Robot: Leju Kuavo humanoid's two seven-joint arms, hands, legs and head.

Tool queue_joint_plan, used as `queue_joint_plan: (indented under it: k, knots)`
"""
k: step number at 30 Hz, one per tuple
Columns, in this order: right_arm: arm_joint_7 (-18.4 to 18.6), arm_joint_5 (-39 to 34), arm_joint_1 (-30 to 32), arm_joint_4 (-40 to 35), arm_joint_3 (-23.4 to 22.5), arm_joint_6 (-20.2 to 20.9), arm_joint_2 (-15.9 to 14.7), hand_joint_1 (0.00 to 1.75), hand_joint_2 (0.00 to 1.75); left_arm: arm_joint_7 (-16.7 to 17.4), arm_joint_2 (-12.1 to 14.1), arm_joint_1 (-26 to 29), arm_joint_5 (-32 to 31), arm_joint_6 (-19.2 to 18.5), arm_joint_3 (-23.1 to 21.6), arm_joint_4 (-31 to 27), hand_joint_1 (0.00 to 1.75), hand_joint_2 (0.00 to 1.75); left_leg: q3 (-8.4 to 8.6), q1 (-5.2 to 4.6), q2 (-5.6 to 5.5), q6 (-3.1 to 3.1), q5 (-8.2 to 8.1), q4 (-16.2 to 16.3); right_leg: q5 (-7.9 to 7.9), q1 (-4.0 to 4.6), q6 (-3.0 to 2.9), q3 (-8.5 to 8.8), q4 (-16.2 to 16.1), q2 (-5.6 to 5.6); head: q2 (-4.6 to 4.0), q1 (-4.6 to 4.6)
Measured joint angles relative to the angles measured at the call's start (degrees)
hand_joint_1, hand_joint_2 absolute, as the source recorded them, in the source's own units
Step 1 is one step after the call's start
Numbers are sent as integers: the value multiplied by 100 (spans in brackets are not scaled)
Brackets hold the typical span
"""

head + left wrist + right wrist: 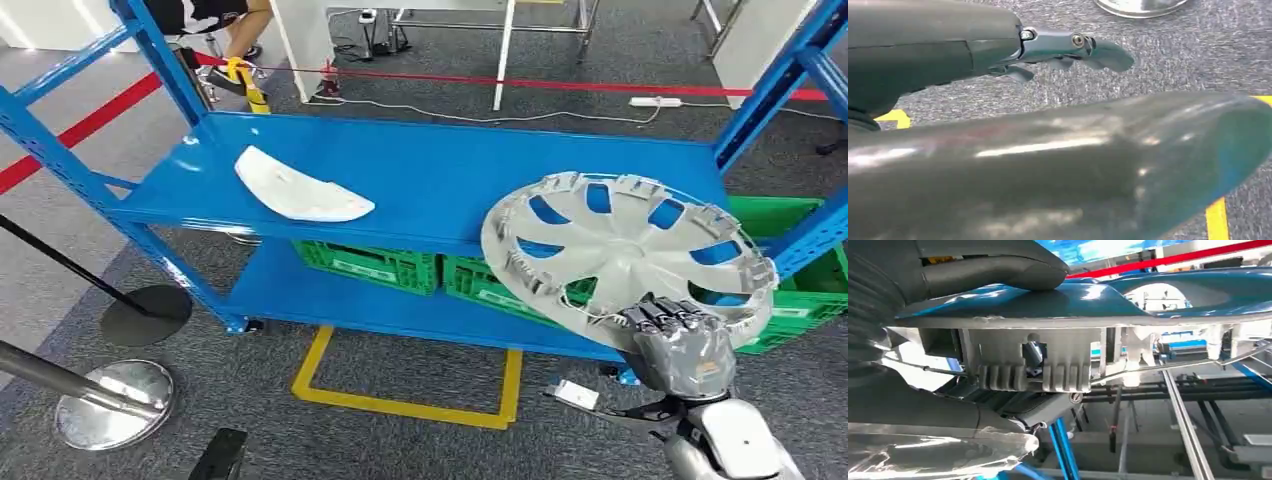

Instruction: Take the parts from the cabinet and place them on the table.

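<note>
Hubcap (625, 250) rim pinched in right hand (680, 345) fingers (668, 316), tilted before blue shelf (450, 170), left hand (1068, 50) fingers extended, empty

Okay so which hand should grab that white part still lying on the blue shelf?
Probably the left hand: it holds nothing, fingers apart. The white part lies on the shelf's left side, and the right hand is gripping the wheel cover.
</note>
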Motion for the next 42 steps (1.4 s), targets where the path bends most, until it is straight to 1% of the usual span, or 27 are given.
queue_joint_plan:
  k: [3,4,5,7,9,10,11,15,16,17,19,20,21,23,24,25,26,27,30,31,32,34,35,36,38,40,42]
  knots:
    - [-22,0,0,-20,0,0,0,175,175,0,-9,0,0,4,0,0,0,0,-290,30,1,-93,-1054,1051,224,0,-68,-191,8,4,0,-22]
    - [-22,-2,4,-17,0,0,0,175,175,-4,-13,-1,0,4,0,0,0,0,-384,38,1,-104,-1266,1521,298,5,-71,-295,14,3,0,-18]
    - [-22,-2,9,-17,0,2,-2,175,175,-13,-18,0,0,4,0,-2,0,0,-388,42,1,-104,-1291,1762,358,7,-67,-381,16,3,0,-20]
    - [-16,-4,17,-17,0,0,-7,175,175,-18,-18,0,4,9,0,-2,0,0,-79,44,1,-79,-1011,1559,481,9,-43,-548,17,4,0,-20]
    - [33,51,17,-17,0,0,-24,175,175,-31,-18,-13,4,15,0,-2,0,0,610,41,-2,-15,-785,669,593,9,3,-667,16,18,0,-22]
    - [59,64,20,-20,0,2,-39,175,175,-31,-13,-35,4,17,0,-2,0,0,1002,36,-14,26,-898,194,636,14,38,-694,18,18,0,-22]
    - [87,61,17,-20,0,0,-63,175,175,-33,-13,-54,4,22,0,-2,0,0,1155,16,-16,41,-988,-123,677,29,69,-725,17,12,0,-14]
    - [98,-24,31,-17,13,0,-103,175,175,-35,-22,-15,4,22,0,-2,0,0,982,-7,6,153,-777,-156,960,-14,216,-759,-135,19,0,-22]
    - [96,-66,45,-17,28,0,-131,175,175,-35,-24,-18,2,20,0,-2,0,0,944,6,28,183,-715,-171,768,-21,229,-805,-37,12,0,-5]
    - [79,-109,53,-17,35,2,-164,175,175,-35,-7,-23,4,22,2,-2,0,0,866,6,26,227,-649,-171,401,-17,233,-935,243,-1,0,8]
    - [61,-190,47,-17,55,2,-186,175,175,-42,-7,-28,4,22,7,-2,0,0,683,-12,24,267,-499,-169,-274,-12,249,-1150,1122,0,0,22]
    - [48,-234,50,-17,66,2,-188,175,175,-48,-13,-24,4,20,7,-2,0,0,578,-26,25,273,-421,-166,-459,-7,255,-1213,1520,0,0,19]
    - [37,-275,55,-17,70,2,-199,175,175,-50,-18,-22,4,20,7,-2,0,0,473,-37,26,273,-345,-160,-461,-4,253,-1198,1734,0,0,22]
    - [37,-349,59,-15,72,0,-223,175,175,-50,-15,-21,4,20,7,-2,0,0,272,-51,27,263,-190,-154,-67,12,231,-855,1536,-1,0,21]
    - [39,-371,58,-17,72,2,-238,175,175,-50,-15,-22,4,22,9,-2,0,0,176,-52,26,248,-113,-151,133,21,215,-526,1166,-1,0,19]
    - [39,-385,52,-17,74,0,-251,175,175,-52,-15,-25,4,20,9,-2,0,0,99,-52,20,226,-38,-142,160,27,205,-108,651,-3,0,19]
    - [39,-391,30,-17,77,0,-262,175,175,-52,-15,-22,7,20,9,-2,0,0,56,-73,15,191,14,-125,-125,39,200,267,91,-6,0,24]
    - [46,-411,17,-18,79,0,-271,175,175,-57,-15,-21,4,20,9,-2,0,0,30,-81,14,168,72,-106,-237,55,156,470,-273,11,0,7]
    - [48,-422,39,-2,83,0,-295,175,175,-59,-11,-7,7,22,11,-2,0,0,15,-54,8,68,279,-166,-120,99,29,276,-171,4,0,52]
    - [48,-424,30,7,85,0,-295,175,175,-61,7,9,11,22,11,-2,0,0,-18,-41,-1,27,210,-145,-27,55,-30,213,-184,-22,0,50]
    - [48,-424,30,9,87,0,-297,175,175,-61,7,20,11,22,11,-2,0,0,-83,-40,0,-28,-114,10,43,53,-74,144,-184,-24,0,25]
    - [52,-426,30,7,94,0,-297,175,175,-61,2,15,15,22,11,-2,0,0,-288,1,2,-102,-885,816,202,45,-99,12,-181,-24,0,-3]
    - [72,-426,34,9,94,0,-301,175,175,-59,0,13,13,22,13,-2,0,0,-376,21,3,-123,-1115,1251,289,45,-99,-90,-173,-23,0,0]
    - [83,-426,34,13,94,2,-308,175,175,-61,0,12,11,22,11,-2,0,0,-409,39,3,-141,-1179,1611,373,44,-94,-207,-164,-23,0,-3]
    - [111,-420,44,17,94,2,-310,175,175,-57,0,13,22,11,13,-2,0,0,-168,60,3,-146,-893,1565,499,41,-62,-409,-159,-15,0,-3]
    - [138,-406,44,17,98,2,-324,175,175,-28,0,4,37,-7,15,-2,0,0,460,62,2,-103,-633,811,611,36,-16,-564,-159,-3,0,-3]
    - [181,-380,50,18,107,2,-334,175,175,-28,2,-28,35,-9,20,-4,0,0,1192,38,-1,-22,-915,-178,690,60,47,-646,-138,-8,0,4]
